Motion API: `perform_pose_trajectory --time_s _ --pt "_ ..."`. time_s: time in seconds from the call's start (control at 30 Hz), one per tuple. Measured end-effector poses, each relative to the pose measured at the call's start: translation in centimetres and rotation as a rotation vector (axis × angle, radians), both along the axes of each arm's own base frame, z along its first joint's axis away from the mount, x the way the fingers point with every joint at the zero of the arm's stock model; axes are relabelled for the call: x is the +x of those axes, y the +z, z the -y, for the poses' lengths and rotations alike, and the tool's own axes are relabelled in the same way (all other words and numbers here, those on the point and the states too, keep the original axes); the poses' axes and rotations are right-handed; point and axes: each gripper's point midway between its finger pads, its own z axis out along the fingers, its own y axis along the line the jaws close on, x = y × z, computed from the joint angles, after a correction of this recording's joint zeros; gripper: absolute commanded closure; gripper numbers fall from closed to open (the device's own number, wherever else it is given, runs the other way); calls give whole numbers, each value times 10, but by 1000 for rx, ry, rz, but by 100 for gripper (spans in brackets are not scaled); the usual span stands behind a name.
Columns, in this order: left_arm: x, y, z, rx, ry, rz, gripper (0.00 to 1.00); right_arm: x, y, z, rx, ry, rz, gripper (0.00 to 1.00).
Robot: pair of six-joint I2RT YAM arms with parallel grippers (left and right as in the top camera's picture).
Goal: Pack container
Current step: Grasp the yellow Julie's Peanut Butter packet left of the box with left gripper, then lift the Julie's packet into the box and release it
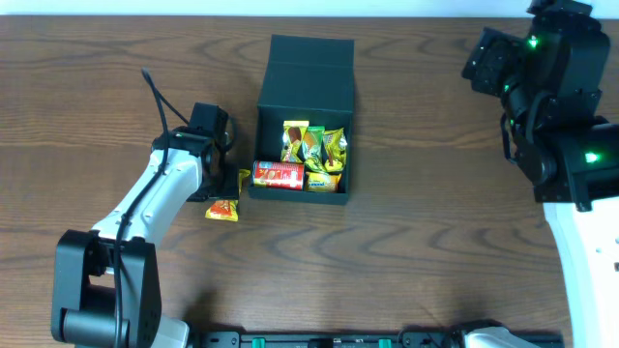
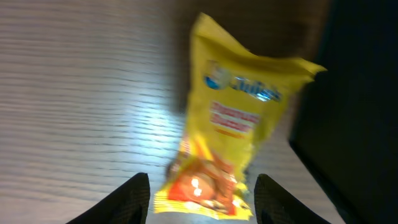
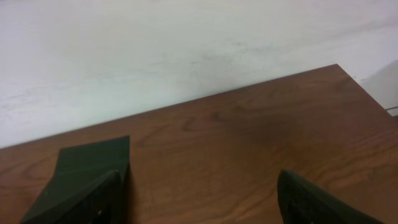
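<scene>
The box [image 1: 309,68] sits mid-table [image 1: 435,242] with its lid thrown back on the far side. It holds a red can [image 1: 279,175] along its near wall and several yellow-and-green packets [image 1: 314,145] behind that.

The step in hand looks like picking up the yellow packet [image 2: 239,106] lying just outside the box's left wall. The left jaws are half parted, one on each side of the packet's lower end. As far as the blurred wrist view shows, they are not pinching it.

To do this well, close across that flatter lower end rather than the puffed middle. Lift clear of the box's left wall before crossing it, and let go over the packets inside, not on the rim.

The packet's orange lower end lies on the table left of the box's near corner. The right jaws stand wide with nothing between them, well to the right of the box.

The yellow packet bears a blue logo over red lettering, too blurred to read. The can's print is too small.
</scene>
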Motion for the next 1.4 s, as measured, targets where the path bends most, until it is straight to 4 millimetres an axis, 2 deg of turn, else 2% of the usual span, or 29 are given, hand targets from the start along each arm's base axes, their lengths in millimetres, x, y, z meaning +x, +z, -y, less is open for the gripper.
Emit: perform_pose_trajectory --time_s 0.13,0.23,0.47,0.8,0.9,1.0,1.13,1.4 --pt "-5 0 7 -36 -48 -20 47 0 0 0 0 0 0 21" --pt "-6 0 8 -40 -77 -23 53 0 0 0 0 0 0 21" --pt "4 -1 10 -41 -115 21 53 0 0 0 0 0 0 21" --pt "-5 -16 8 -40 -115 11 54 0 0 0 0 0 0 21" --pt "-6 -20 8 -41 -115 18 62 0 0 0 0 0 0 21" --pt "-12 -28 7 -40 -114 6 76 0 0 0 0 0 0 21" --pt "-13 -29 7 -41 -106 6 94 0 0 0 0 0 0 21" --pt "-12 -24 7 -46 -51 -1 94 0 0 0 0 0 0 21"
